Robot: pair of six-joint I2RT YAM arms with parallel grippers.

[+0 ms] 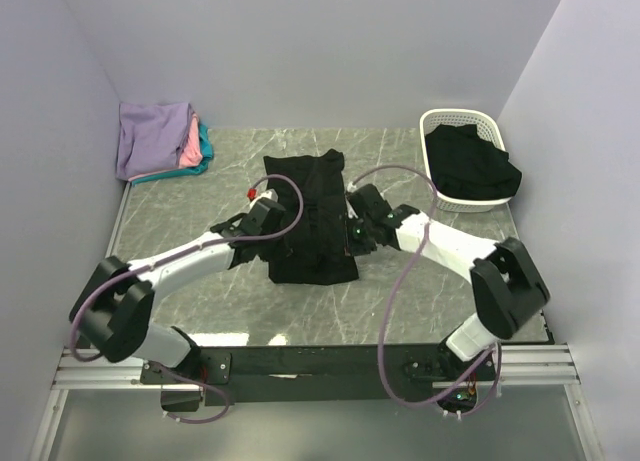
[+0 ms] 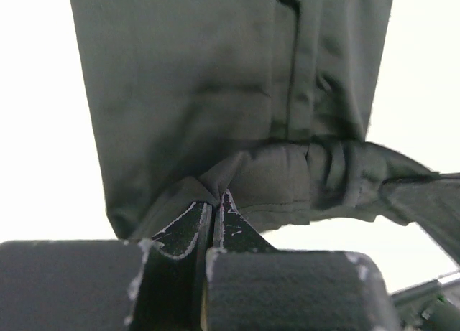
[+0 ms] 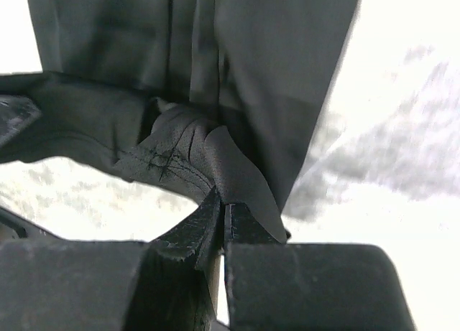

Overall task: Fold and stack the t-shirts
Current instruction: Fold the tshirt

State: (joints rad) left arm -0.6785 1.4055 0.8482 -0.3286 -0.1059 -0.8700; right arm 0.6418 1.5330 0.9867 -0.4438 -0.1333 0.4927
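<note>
A: Where did the soft black cloth t-shirt [image 1: 310, 196] lie?

B: At the middle of the grey marbled tabletop [image 1: 190, 216], limp, light, likely to sag. The left gripper [image 2: 216, 205] and right gripper [image 3: 222, 205] each pinched a bunched side edge; seams seemed the surest hold.

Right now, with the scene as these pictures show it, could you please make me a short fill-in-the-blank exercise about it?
1. The left gripper and the right gripper are both ____ on the black t-shirt.
2. The top shirt of the folded stack in the far left corner is ____ in colour.
3. The ____ basket at the far right holds more black cloth.
Missing words: shut; lavender; white.
</note>
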